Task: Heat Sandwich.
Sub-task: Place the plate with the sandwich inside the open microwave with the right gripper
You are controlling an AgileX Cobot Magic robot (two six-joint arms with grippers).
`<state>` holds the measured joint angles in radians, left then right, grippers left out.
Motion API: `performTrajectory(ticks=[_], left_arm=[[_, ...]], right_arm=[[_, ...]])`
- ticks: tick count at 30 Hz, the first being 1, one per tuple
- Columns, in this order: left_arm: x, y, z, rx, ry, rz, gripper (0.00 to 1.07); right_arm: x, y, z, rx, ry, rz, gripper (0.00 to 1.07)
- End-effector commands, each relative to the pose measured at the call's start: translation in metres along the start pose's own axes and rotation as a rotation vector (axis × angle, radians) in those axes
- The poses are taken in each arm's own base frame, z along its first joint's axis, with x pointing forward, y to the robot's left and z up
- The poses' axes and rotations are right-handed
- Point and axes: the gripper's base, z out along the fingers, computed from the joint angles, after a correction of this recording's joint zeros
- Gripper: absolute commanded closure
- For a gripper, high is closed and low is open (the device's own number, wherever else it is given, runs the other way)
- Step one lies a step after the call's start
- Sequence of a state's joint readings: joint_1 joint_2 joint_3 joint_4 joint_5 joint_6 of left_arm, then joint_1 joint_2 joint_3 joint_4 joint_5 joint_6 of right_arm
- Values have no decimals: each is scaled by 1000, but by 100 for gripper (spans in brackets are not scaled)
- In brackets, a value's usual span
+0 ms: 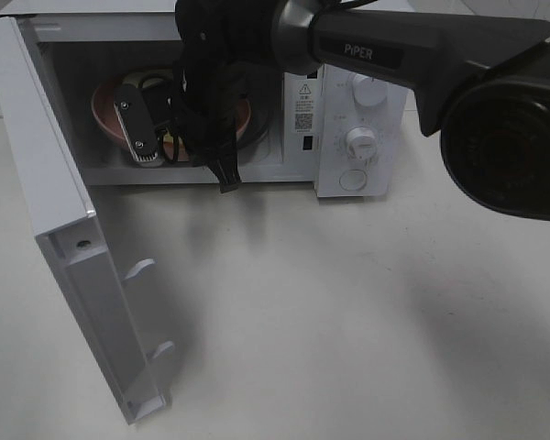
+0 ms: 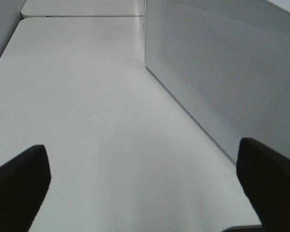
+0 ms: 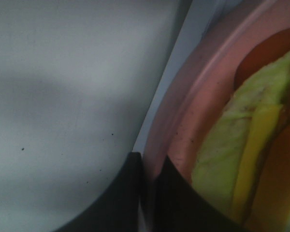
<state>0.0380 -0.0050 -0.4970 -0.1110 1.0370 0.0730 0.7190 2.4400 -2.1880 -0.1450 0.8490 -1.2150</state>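
The sandwich shows pale green and yellow filling and lies on a round pink plate. My right gripper is shut on the plate's rim, one dark finger on each side of it. In the exterior view the right arm reaches into the open microwave, and the right gripper partly hides the sandwich. Parts of the sandwich and the pink plate's edges show inside the cavity. My left gripper is open over bare table beside the microwave's perforated side wall; it holds nothing.
The microwave door stands swung out to the left over the table. The control panel with two knobs is right of the cavity. The white table spreads in front.
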Motion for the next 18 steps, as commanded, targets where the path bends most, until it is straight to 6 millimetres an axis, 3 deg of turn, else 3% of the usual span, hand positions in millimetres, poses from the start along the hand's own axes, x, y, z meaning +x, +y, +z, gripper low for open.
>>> performTrajectory(ticks=[1, 8, 18], left_arm=[[2, 0, -3, 9, -30, 1, 6], [2, 0, -3, 9, -30, 1, 6], [2, 0, -3, 9, -30, 1, 6]], right_arm=[[4, -9, -5, 62, -10, 19, 103], [9, -9, 8, 57, -2, 28, 103], [10, -14, 10, 89, 10, 105, 97]])
